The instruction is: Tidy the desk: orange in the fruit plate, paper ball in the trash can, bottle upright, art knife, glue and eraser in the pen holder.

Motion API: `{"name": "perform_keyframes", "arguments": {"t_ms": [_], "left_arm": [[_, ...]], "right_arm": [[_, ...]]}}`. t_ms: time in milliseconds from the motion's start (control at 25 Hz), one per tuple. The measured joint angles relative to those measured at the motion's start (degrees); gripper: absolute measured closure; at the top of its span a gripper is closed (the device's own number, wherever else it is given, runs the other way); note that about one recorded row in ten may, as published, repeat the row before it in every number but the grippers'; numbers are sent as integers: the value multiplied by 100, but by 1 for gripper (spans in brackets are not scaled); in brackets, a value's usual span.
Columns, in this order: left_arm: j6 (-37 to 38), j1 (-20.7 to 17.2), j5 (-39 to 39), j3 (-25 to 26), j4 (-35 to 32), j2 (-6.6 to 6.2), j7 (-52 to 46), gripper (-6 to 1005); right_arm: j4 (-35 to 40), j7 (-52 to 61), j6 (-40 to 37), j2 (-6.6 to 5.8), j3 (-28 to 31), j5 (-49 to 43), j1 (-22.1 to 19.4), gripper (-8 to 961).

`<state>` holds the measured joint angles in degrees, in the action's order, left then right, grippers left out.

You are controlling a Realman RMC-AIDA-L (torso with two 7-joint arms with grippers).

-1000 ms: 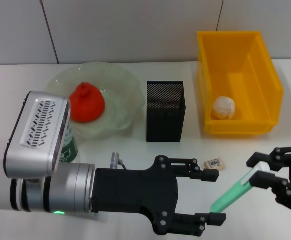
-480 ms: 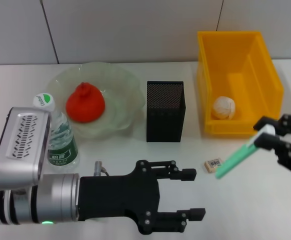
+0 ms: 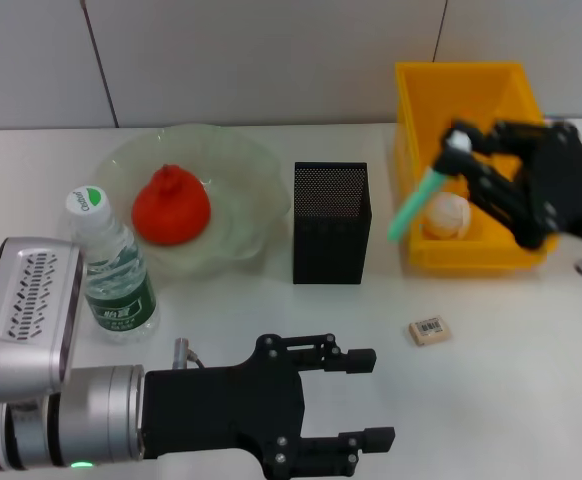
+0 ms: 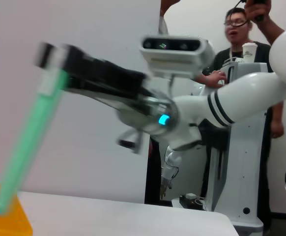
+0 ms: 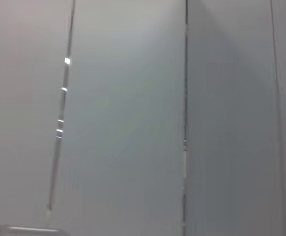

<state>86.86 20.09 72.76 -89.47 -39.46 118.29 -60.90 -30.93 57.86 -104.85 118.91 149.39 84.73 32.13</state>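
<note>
Two grippers share the white counter (image 3: 531,380): the left gripper (image 3: 356,398) hovers low with jaws spread wide and empty, near the upright bottle (image 3: 111,270). Beyond stand the orange (image 3: 171,205) in its plate (image 3: 241,190), the black pen holder (image 3: 331,222) and an eraser (image 3: 429,330). The right gripper (image 3: 458,150), jaws clamped on a tilted green knife (image 3: 419,200), hangs above the yellow bin (image 3: 531,150) holding the paper ball (image 3: 449,215).
</note>
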Motion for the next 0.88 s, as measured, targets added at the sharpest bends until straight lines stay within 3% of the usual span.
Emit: {"name": "perform_keyframes", "arguments": {"t_ms": [80,480,760,880], "left_arm": [[1,-60,1,0,8,0,1,320],[4,-122,1,138,86,1,59,318],[-4,-129,1,227,123,5,75,317],[-10,-112,1,228,163,11,134,317]], "right_arm": [[173,23,630,0,-87,287,258,761],[388,443,1994,-6,-298,475,883,761],[413,934,2538,-9,-564,562,1026,760],[432,1055,2803,-9,-1004,837,1060,761]]}}
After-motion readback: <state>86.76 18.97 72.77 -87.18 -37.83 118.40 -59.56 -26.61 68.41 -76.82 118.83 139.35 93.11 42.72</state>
